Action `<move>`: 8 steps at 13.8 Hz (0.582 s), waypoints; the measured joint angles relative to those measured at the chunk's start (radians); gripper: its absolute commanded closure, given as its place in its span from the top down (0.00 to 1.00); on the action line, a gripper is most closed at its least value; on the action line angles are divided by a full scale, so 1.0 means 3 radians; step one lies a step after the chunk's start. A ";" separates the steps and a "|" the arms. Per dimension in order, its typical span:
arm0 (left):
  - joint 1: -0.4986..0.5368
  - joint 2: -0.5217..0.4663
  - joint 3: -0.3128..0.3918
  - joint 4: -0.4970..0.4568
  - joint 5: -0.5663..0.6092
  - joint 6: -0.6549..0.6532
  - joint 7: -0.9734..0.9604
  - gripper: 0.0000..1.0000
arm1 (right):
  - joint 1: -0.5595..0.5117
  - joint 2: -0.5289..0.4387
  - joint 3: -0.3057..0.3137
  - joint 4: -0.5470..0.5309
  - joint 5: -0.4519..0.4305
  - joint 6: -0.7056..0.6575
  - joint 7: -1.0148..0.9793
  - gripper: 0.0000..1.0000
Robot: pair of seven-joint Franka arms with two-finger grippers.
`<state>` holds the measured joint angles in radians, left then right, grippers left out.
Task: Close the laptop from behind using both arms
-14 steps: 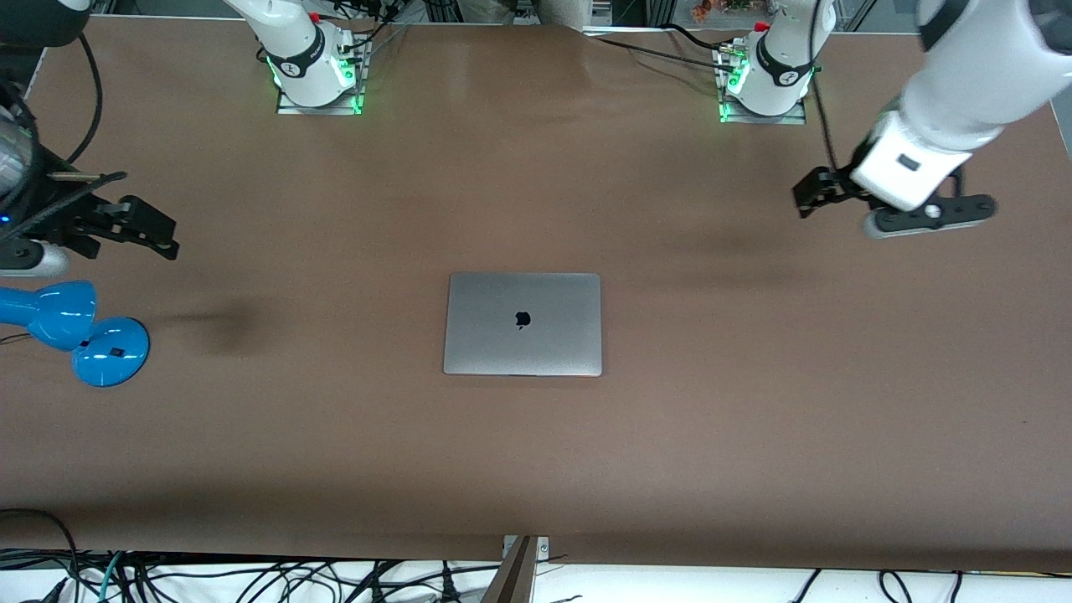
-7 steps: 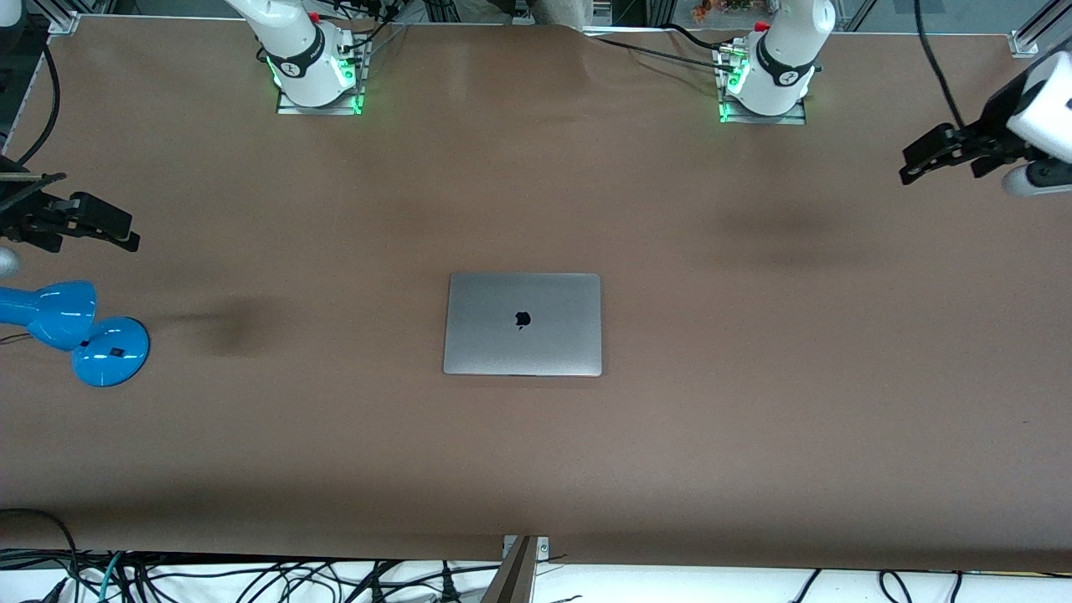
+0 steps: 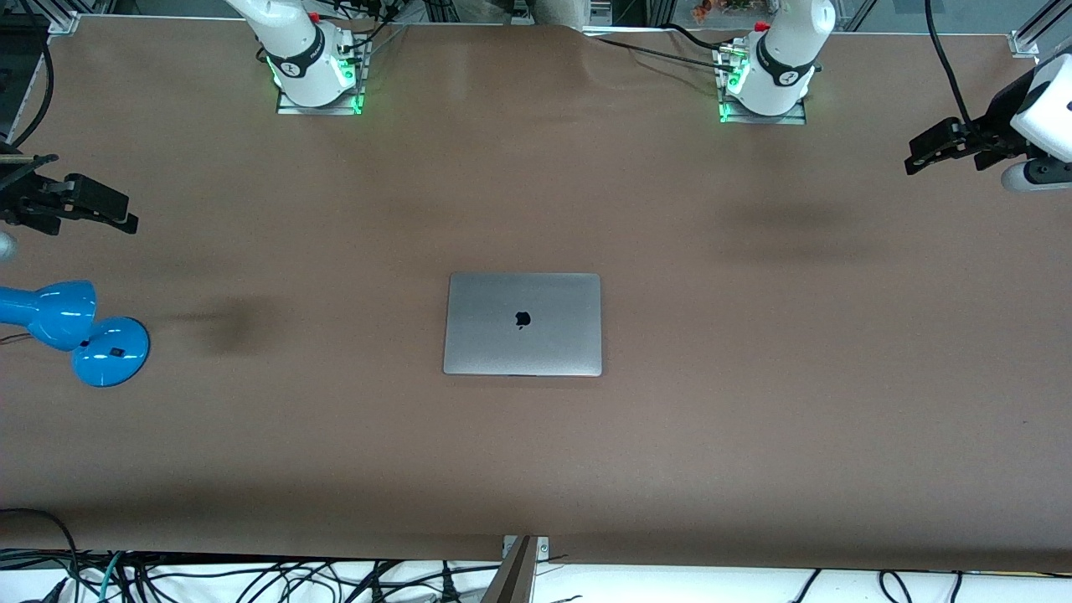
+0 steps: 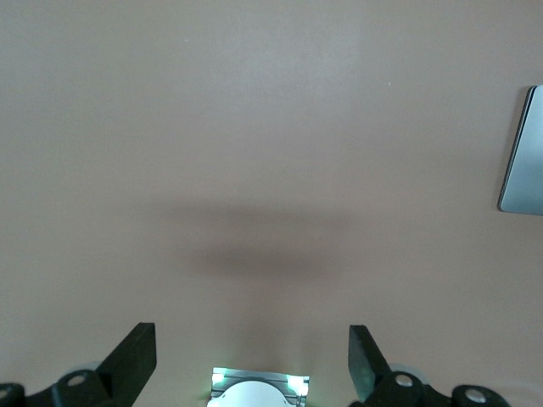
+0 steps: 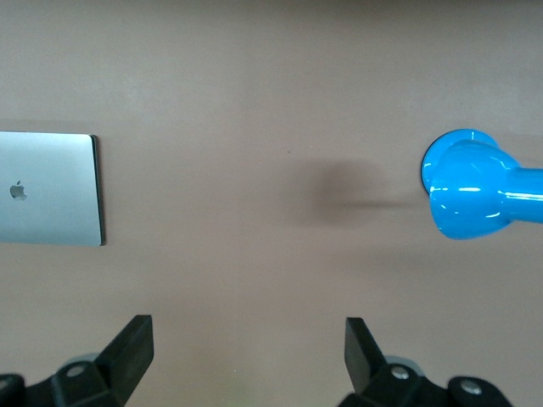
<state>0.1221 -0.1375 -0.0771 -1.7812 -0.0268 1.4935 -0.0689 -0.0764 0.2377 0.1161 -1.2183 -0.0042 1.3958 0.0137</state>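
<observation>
The silver-grey laptop (image 3: 523, 323) lies shut and flat in the middle of the table, its lid with the black apple logo facing up. It also shows in the left wrist view as a sliver of the laptop (image 4: 522, 153) and in the right wrist view as most of the laptop (image 5: 47, 188). My left gripper (image 3: 919, 156) hangs open over bare table at the left arm's end, with nothing between its fingers (image 4: 136, 356). Over the right arm's end my right gripper (image 3: 124, 216) is open too and holds nothing (image 5: 249, 352). Both grippers are well apart from the laptop.
A blue desk lamp (image 3: 79, 333) lies on the table at the right arm's end, just under the right gripper; the same lamp (image 5: 471, 195) shows in the right wrist view. The green-lit arm bases (image 3: 311, 71) (image 3: 766, 75) stand along the table's back edge. Cables hang off the front edge.
Both arms have swung outward, away from the middle of the table, toward their own ends. The grippers stayed open. The laptop has not moved.
</observation>
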 measured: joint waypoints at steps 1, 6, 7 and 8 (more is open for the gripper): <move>-0.0088 0.0000 0.0100 -0.0023 0.0000 0.0000 0.0008 1.00 | 0.0000 0.0003 0.0000 0.0000 0.0000 -0.0003 0.0000 1.00; -0.0211 0.0048 0.0176 -0.0050 0.0000 0.0029 0.0029 1.00 | -0.0002 0.0039 -0.0002 -0.0001 -0.0003 -0.0017 0.0000 1.00; -0.0232 0.0063 0.0178 -0.0043 0.0000 0.0045 0.0029 1.00 | -0.0003 0.0053 -0.0003 -0.0003 -0.0003 -0.0023 0.0000 1.00; -0.0248 0.0079 0.0181 -0.0032 0.0000 0.0052 0.0029 1.00 | -0.0004 0.0072 -0.0004 -0.0005 -0.0003 -0.0024 0.0000 1.00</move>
<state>0.0476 -0.1138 -0.0228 -1.7907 -0.0268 1.5091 -0.0601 -0.0777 0.2593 0.1150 -1.2199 -0.0052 1.3885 0.0137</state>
